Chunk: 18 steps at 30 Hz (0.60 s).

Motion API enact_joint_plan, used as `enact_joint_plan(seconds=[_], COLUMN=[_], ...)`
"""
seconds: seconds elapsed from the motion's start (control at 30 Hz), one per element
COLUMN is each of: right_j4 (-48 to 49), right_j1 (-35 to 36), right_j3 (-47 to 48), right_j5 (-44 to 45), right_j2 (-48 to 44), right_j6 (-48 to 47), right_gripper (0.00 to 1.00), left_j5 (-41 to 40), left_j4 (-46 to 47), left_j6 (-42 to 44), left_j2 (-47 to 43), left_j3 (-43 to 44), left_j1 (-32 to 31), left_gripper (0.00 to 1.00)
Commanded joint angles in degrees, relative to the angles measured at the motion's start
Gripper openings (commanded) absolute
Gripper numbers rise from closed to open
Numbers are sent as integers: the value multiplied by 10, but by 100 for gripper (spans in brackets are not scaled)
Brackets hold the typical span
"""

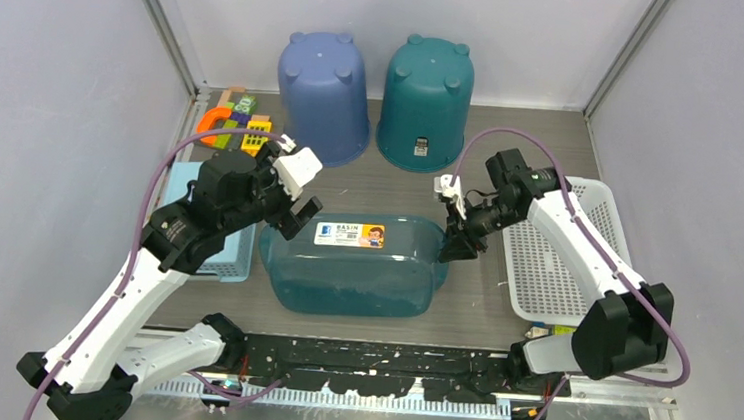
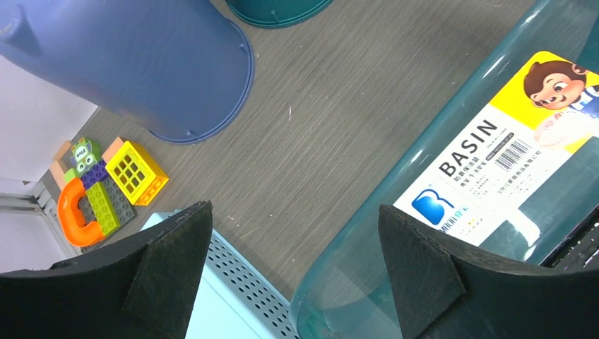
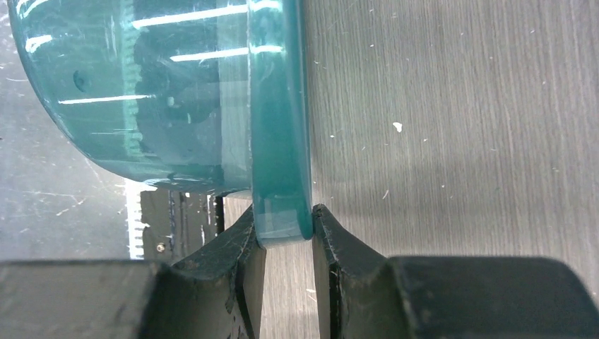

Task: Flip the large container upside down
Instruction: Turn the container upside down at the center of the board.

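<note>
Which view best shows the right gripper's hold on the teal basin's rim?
Right wrist: close up, the right gripper pinches the rim of the translucent teal plastic basin. Top external shows it at the basin's right end, contact too small to judge. Left wrist shows only the basin's labelled side.

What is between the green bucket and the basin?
Nothing. Between the green bucket and the basin there is only bare table. The top view shows this.
</note>
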Motion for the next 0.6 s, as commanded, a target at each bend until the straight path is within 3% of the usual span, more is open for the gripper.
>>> enact_joint_plan(seconds=[0.0, 0.27, 0.57], right_j4=[-34, -1, -56], right_j1=[-7, -16, -24], right_j3=[32, 42, 92], right_j5=[-56, -55, -68], right_j2=[18, 40, 97], right_j6=[14, 91, 109], right_gripper=[1, 1, 1], left_j5=[-1, 1, 2], left_j4=[29, 33, 34], left_j6=[-8, -9, -10], left_j2=[-8, -9, -11], left_j3=[-1, -8, -11], left_j1=[4, 7, 7], left_gripper=[88, 88, 89])
